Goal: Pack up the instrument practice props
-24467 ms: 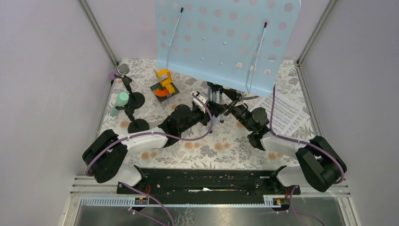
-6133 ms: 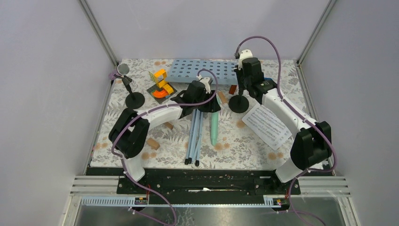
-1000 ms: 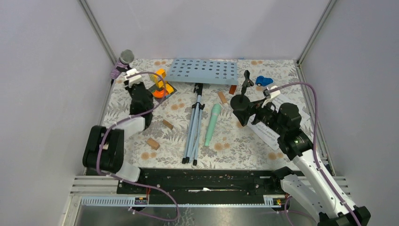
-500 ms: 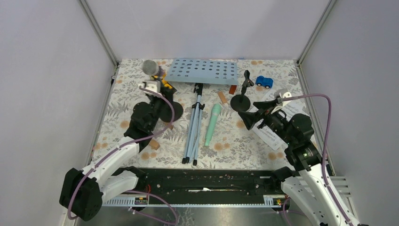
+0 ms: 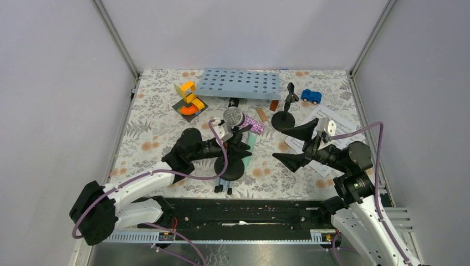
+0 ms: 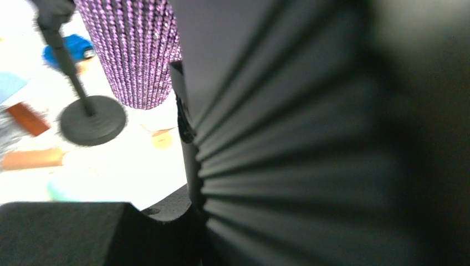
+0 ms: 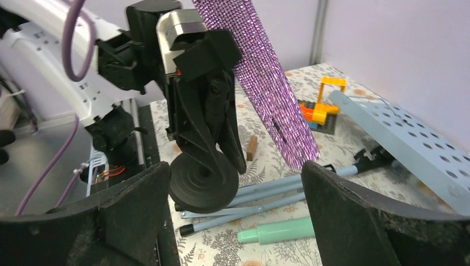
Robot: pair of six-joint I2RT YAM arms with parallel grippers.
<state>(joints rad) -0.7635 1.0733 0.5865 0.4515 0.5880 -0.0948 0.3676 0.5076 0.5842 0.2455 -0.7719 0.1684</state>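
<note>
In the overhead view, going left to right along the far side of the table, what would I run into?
Orange and yellow toy → pale blue rack → black mic holder → blue toy car.

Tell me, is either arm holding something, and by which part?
The left gripper clamps the black mic holder by its stem, purple glitter microphone on top. The right gripper holds nothing.
</note>
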